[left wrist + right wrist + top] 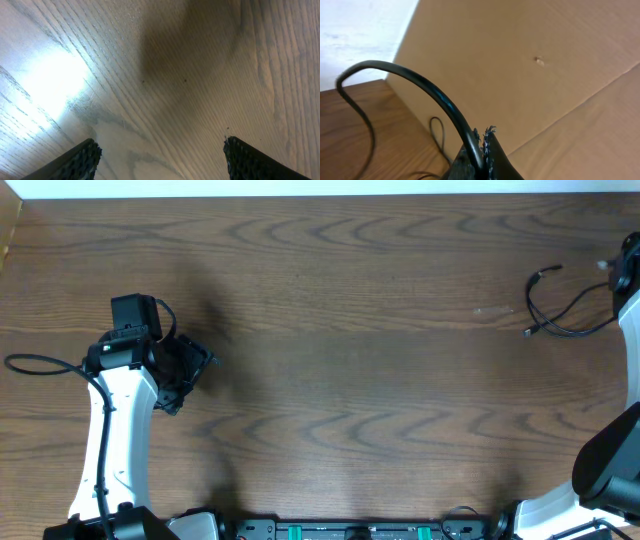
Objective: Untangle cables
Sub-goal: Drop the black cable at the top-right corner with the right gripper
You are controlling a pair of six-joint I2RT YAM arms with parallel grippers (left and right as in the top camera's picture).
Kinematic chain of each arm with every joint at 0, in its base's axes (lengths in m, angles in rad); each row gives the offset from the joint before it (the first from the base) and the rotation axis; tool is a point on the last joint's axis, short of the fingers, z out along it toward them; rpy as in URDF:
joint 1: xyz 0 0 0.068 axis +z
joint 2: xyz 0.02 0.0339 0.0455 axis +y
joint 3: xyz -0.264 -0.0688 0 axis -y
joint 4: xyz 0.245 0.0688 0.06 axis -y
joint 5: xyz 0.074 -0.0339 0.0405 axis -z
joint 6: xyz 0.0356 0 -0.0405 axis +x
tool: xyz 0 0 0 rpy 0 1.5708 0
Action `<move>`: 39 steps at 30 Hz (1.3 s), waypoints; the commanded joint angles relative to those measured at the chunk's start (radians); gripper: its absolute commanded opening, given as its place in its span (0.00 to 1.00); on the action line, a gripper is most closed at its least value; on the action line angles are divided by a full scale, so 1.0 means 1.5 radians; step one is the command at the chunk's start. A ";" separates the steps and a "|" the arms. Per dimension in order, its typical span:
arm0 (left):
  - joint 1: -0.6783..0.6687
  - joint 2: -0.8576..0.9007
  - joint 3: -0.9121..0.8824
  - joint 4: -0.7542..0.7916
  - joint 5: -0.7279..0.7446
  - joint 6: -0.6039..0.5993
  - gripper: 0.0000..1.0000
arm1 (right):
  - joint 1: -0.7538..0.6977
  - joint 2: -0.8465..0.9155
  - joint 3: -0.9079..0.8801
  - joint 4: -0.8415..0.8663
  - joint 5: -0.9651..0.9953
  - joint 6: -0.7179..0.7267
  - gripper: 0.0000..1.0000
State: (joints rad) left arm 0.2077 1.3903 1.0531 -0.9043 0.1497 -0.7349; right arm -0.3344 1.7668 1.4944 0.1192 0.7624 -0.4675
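A thin black cable point(570, 308) lies in a loose loop at the table's far right, one plug end point(545, 273) pointing left, the other right. My right gripper point(624, 273) sits at the right edge of the overhead view, at the loop's right end. In the right wrist view, my right gripper point(484, 135) is shut on a black cable point(427, 85) that arcs up and left out of the jaws. A thinner cable loop point(438, 131) lies on the table behind. My left gripper point(198, 378) hovers over bare wood at the left, away from the cables. Its fingers point(80, 160) stand wide apart with nothing between them.
A cardboard wall point(545, 75) stands close behind the right gripper at the table's right edge. The left arm's own thick black cable point(35, 365) loops out near the left edge. Wooden tabletop point(350, 340) stretches between the two arms.
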 commanded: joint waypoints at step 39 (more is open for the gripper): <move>0.002 -0.008 -0.002 0.010 -0.016 0.006 0.80 | -0.062 0.225 0.008 0.029 -0.091 0.169 0.99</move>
State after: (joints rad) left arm 0.2077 1.3903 1.0531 -0.8879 0.1497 -0.7353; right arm -0.4274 2.1166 1.4971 0.1810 0.5884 -0.2218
